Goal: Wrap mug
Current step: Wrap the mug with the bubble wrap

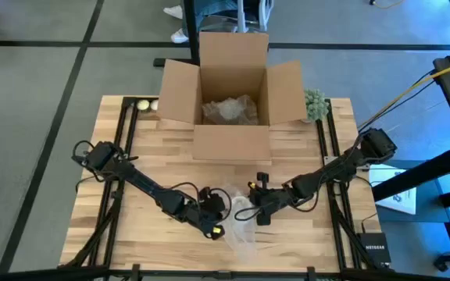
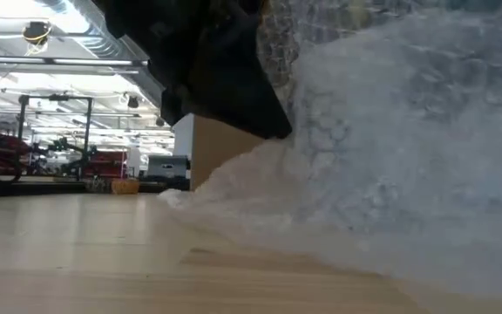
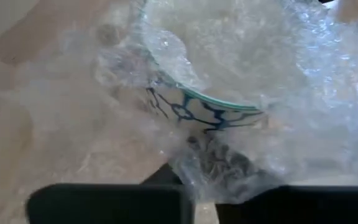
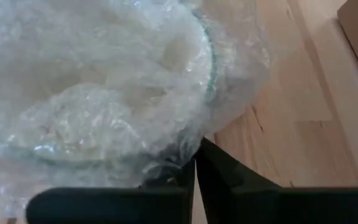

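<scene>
Lying at six o'clock on the table [image 1: 170, 148], the mug [image 3: 197, 109] is hard, fragile and slippery under limp bubble wrap [image 1: 244, 226]. Left hand [image 1: 213, 222] and right hand [image 1: 258, 209] each pinch film; gripping near the rim seems safest.

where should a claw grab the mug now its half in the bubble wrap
Probably through the bubble wrap, across the mug wall just under its rim, coming from the open table edge nearest the arms' bases. The wrap covers the mouth and hides any handle, and both the left claw and right claw crowd its sides.
</scene>
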Action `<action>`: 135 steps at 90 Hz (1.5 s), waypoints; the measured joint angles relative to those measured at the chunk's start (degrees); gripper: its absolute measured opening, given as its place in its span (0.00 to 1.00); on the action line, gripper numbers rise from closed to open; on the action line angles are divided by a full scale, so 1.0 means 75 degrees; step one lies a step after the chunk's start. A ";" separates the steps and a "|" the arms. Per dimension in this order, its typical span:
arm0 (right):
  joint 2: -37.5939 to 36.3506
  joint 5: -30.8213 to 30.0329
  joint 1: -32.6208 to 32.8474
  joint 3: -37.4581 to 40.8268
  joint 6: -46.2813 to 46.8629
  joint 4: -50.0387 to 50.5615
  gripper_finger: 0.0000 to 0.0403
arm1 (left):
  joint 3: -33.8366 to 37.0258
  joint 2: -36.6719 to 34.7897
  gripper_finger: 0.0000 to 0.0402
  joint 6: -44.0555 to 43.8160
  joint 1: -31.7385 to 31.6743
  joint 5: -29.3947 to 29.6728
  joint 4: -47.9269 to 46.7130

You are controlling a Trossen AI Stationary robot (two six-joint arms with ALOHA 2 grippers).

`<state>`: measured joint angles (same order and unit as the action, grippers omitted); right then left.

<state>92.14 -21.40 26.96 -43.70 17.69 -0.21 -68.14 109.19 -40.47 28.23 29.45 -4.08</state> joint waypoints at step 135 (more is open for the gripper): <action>-0.1421 0.0485 0.0262 -0.1669 -0.0228 0.3309 0.00 | -0.0408 0.0128 0.00 0.0799 -0.0627 -0.0233 0.0886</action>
<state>81.48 -17.77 28.93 -56.22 15.98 24.60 -71.20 110.15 -34.48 23.53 27.70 2.57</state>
